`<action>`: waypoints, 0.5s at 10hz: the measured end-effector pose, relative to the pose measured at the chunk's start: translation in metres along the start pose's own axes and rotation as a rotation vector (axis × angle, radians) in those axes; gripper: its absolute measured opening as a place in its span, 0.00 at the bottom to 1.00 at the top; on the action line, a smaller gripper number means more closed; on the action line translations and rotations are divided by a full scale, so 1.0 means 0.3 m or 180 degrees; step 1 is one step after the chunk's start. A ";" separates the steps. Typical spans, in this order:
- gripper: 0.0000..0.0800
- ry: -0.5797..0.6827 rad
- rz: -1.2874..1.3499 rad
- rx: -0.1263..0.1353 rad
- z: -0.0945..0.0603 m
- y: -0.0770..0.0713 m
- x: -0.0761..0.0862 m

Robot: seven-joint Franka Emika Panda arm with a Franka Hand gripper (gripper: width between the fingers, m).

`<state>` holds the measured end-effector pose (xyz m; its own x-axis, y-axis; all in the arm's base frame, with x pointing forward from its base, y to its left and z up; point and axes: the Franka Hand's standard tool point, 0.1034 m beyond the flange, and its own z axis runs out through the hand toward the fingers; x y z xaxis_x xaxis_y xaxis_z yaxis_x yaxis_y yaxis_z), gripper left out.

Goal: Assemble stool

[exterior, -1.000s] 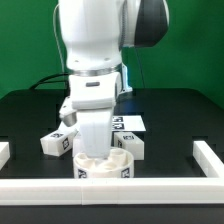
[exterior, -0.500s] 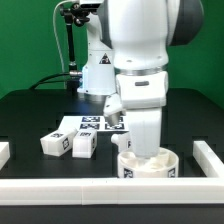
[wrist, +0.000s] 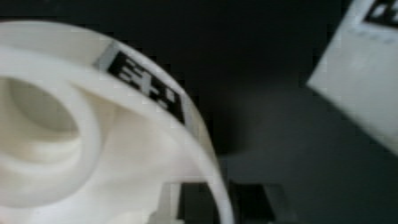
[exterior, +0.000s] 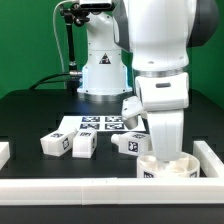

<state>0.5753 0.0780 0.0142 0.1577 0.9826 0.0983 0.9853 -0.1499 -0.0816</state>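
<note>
Evidently positioning the seat: the jaws, nearly shut, clamp its rim between them; next, probably release and fetch a leg nearby.

We see a plain green wall behind a black table edged with white border rails, a dark stand rising at the back.

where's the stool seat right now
In the exterior view's lower right, the seat sits in the corner of the white rails, under the end effector, a leg close beside it.
</note>
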 end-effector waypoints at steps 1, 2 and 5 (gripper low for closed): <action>0.05 -0.0002 0.0036 0.0017 0.002 0.000 0.015; 0.05 -0.0001 0.0102 0.0012 0.002 -0.001 0.025; 0.06 -0.0001 0.0135 0.0012 0.004 -0.001 0.025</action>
<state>0.5760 0.0856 0.0138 0.1991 0.9754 0.0942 0.9775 -0.1909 -0.0893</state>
